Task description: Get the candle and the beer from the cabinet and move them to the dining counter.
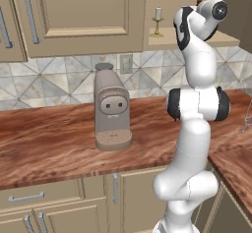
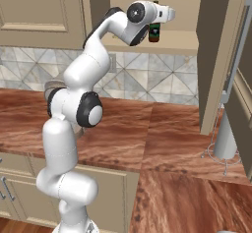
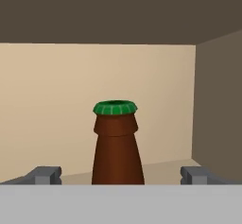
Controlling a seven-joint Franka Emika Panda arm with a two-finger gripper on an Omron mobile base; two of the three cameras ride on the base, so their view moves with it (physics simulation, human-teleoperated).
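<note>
The beer point(image 3: 117, 145) stands upright on the cabinet point(image 2: 189, 43) shelf, a little right of the shelf's middle and clear of the right side wall. In the hand view its neck rises dead centre between the two finger tips. The cap reads green there. The hand point(image 3: 121, 175) is spread wide and grips nothing, with a clear gap either side of the neck.

The main risk, I judge, is a grip taken too high. The fingers line up with the tapering neck, so closing there could let the glass slip or tip the bottle. Pushing further in before closing could nudge it toward the back wall. Whether the fingers already bracket the bottle or sit short of it I cannot tell.

The candle point(image 1: 157, 22) stands upright toward the shelf's left end, well apart from the beer, so it should not be struck unless the arm swings left on the way out. The open cabinet door point(image 2: 216, 55) hangs on the right in the right base view and narrows the exit on that side. Below, on the counter point(image 1: 49, 148), a coffee machine point(image 1: 112, 108) stands under the closed cabinets, and a wire stand point(image 2: 224, 148) sits near the corner at the right. Both lie under likely retreat paths if the bottle is dropped.
</note>
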